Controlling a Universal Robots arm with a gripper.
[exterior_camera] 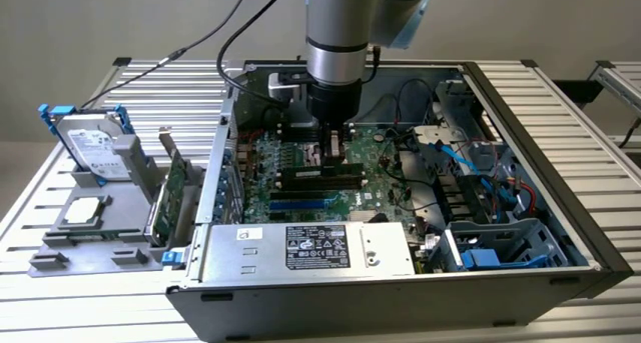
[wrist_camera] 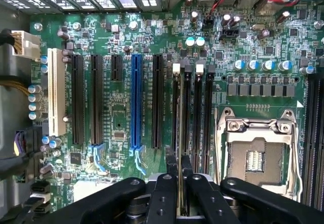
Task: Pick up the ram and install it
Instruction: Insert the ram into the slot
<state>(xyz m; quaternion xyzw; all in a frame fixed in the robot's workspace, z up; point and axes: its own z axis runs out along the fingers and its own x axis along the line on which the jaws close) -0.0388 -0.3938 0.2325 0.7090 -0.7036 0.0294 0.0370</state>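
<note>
A robot arm reaches down into an open black desktop computer case lying on its side on a slatted aluminium bench. Its black two-fingered end effector is clamped on the ram, a long, thin green circuit-board stick seen edge-on. The ram runs forward from between the fingers, directly above a black memory slot with a white end clip. It cannot be told whether the stick is already seated in the slot. The green motherboard lies beneath the end effector, with a long blue expansion slot beside the ram on one flank. A silver, empty processor socket lies on the other flank. Outside the case, well away from the end effector toward the exterior view's left, a grey plastic holder carries a silver boxy hard drive with blue rails. An upright green expansion card stands in the same holder.
</note>
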